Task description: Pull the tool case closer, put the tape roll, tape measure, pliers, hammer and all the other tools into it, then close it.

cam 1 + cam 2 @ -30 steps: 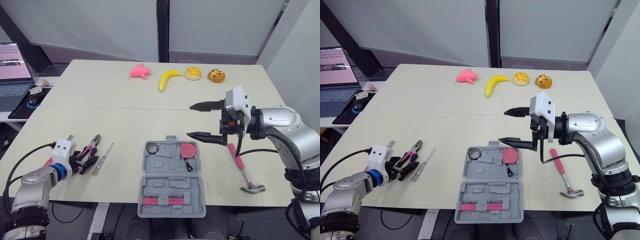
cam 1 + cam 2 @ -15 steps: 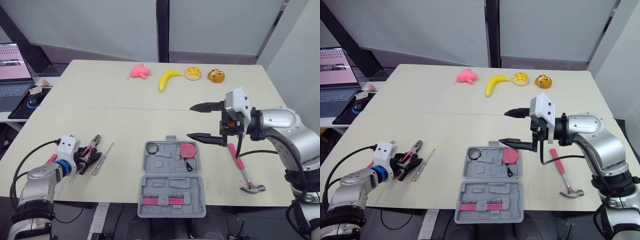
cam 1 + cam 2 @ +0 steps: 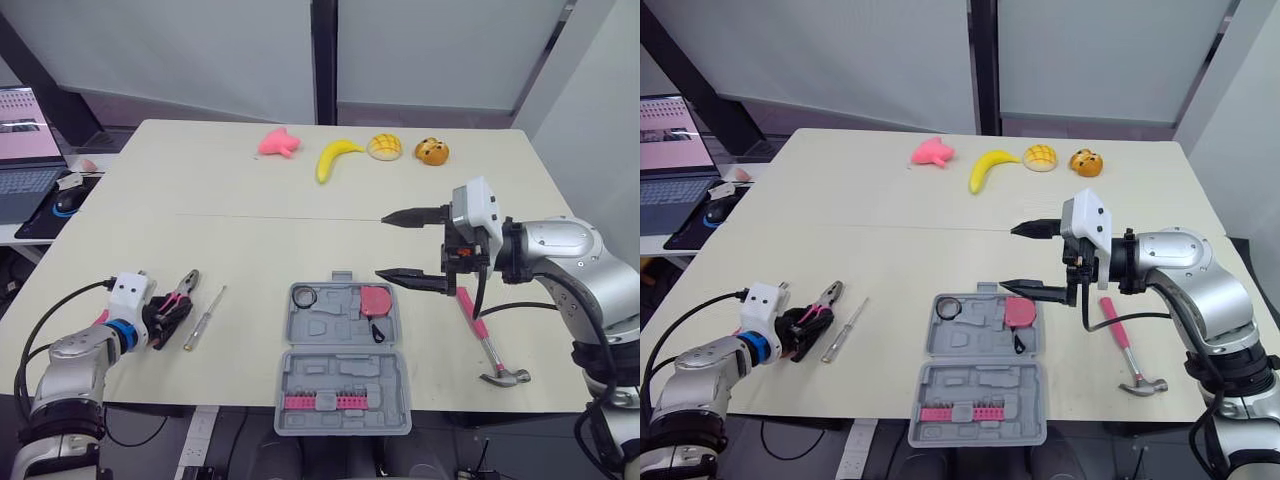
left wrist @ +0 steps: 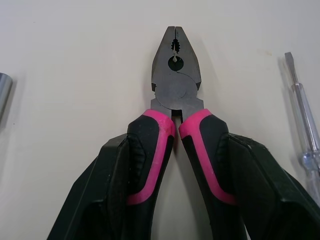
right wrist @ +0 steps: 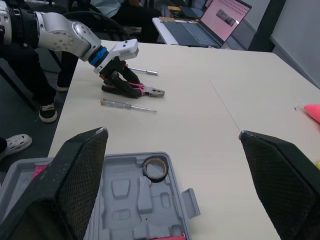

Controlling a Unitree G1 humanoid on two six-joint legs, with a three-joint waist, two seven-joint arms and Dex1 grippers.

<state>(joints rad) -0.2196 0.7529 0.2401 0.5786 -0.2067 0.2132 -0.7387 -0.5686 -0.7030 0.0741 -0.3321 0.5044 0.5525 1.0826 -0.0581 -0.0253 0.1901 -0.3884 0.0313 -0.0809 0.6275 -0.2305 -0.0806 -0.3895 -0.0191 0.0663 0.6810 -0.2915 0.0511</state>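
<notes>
The pliers step is in hand. Well left of the case (image 3: 345, 372), the left gripper (image 4: 175, 145) is clamped on both pink handles of the pliers (image 4: 176, 85), which appear to rest on the table. The right gripper (image 3: 381, 245) hovers with its jaws wide apart just right of the case, near the hammer (image 3: 480, 335). Next, the left arm should probably lift the pliers and carry them to a free slot.

I read the left gripper (image 4: 177, 150) as closed on the pliers (image 4: 176, 75) — its two black fingers (image 4: 115, 190) bear against the outer sides of the pink-and-black handles, one finger per handle. The pliers lie on the pale table (image 4: 75, 60), nose closed and pointing away from the wrist. A clear-handled screwdriver (image 4: 300, 100) lies beside the pliers without touching them — the end of a metal cylinder (image 4: 4, 92) shows on the opposite side.
</notes>
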